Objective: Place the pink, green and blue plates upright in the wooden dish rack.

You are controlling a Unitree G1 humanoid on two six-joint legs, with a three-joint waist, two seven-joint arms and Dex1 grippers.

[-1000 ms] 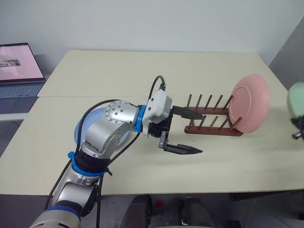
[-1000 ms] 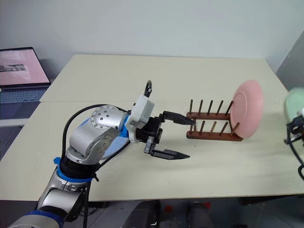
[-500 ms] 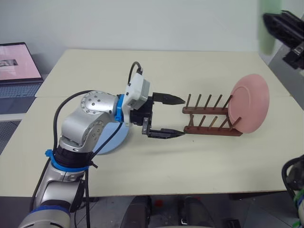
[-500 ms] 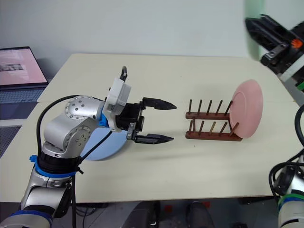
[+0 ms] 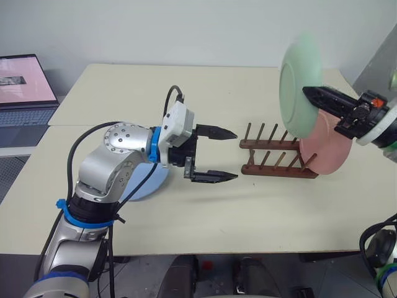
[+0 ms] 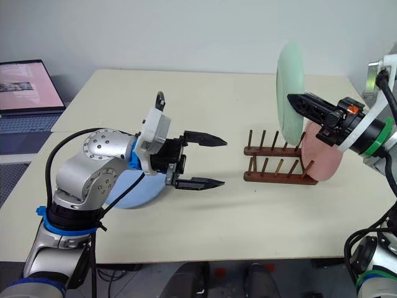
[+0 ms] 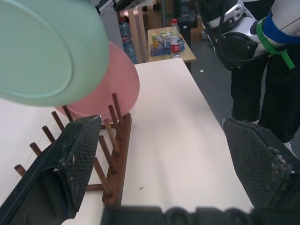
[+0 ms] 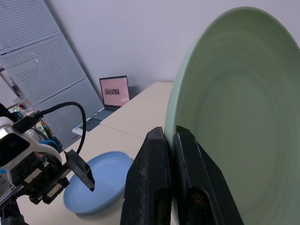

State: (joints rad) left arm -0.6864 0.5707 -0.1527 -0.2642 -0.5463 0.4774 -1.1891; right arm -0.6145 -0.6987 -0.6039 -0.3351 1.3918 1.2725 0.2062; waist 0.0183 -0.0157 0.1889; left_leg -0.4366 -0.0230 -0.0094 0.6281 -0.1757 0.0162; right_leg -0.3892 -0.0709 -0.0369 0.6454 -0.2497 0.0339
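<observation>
Since a second ago the right pincer (image 5: 313,96) swung in from the far right edge to the upper right of the head view, carrying the green plate (image 5: 300,85) up and turning it on edge; the left pincer (image 5: 224,155) drew back off the rack (image 5: 276,162) toward frame centre.

Progress: one of three done. The pink plate (image 5: 332,152) stood upright in the slot at the rack's right end. Green plate was in the air, above the rack and just in front of the pink one, not yet in a slot. The blue plate (image 6: 127,189) lay flat on the worktop (image 5: 260,211) at left centre, half hidden behind the left arm, untouched. Left to do, by my reading: seat the green, then fetch and seat the blue.

Right pincer was clamped shut on the green plate's rim, fingers (image 8: 159,187) pressed together on the edge in the right wrist view. Left pincer was spread wide and empty, tips pointing right at the rack.

Green plate orientation: near vertical, hollow face toward frame right, flat plane running crosswise to the rack's rails, so it roughly matched the pink one. The rack's long axis ran left-right across the frame, pegs up.
</observation>
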